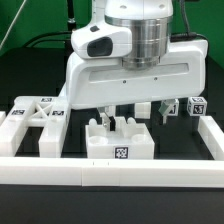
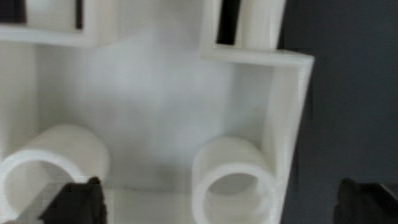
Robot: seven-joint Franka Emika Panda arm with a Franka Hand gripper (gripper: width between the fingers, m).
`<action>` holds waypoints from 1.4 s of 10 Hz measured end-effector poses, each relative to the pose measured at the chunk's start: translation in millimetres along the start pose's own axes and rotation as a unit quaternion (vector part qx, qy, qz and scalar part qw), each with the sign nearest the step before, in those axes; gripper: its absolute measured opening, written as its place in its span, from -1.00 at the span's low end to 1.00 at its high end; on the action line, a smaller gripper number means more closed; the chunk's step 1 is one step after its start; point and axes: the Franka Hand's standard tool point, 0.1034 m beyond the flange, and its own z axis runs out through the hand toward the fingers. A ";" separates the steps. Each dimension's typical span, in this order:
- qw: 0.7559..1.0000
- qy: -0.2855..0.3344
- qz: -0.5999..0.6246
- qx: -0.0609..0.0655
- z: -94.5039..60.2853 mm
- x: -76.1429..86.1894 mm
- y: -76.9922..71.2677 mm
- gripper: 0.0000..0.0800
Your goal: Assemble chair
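Two things lie nearest: the white rail [image 1: 60, 172] and, just behind it, the notched block [image 1: 120, 145]. Over the block the gripper [image 1: 118, 118] hangs with jaws spread wide, holding nothing; it should likely straddle the block's right side wall, descend squarely, then close. Farther back sit the X-braced frame [image 1: 35, 112] and small cubes [image 1: 171, 108].

Table [image 1: 178, 140]: black.
Rail [image 1: 110, 172]: white, along the front, with arms up both sides.
X-frame [image 1: 38, 115]: white, tagged, lying flat, exterior view's left.
Block [image 1: 120, 145]: white, notched, tagged, middle, just behind Rail.
Cubes [image 1: 197, 105]: two, tagged, exterior view's right.
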 end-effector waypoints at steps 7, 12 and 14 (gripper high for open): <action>1.000 0.002 0.003 0.001 31.6 -11.8 -8.4 -0.02; 1.000 0.002 0.003 0.001 31.6 -11.8 -8.5 -0.92; 1.000 0.002 0.003 0.001 31.6 -11.8 -8.5 -0.92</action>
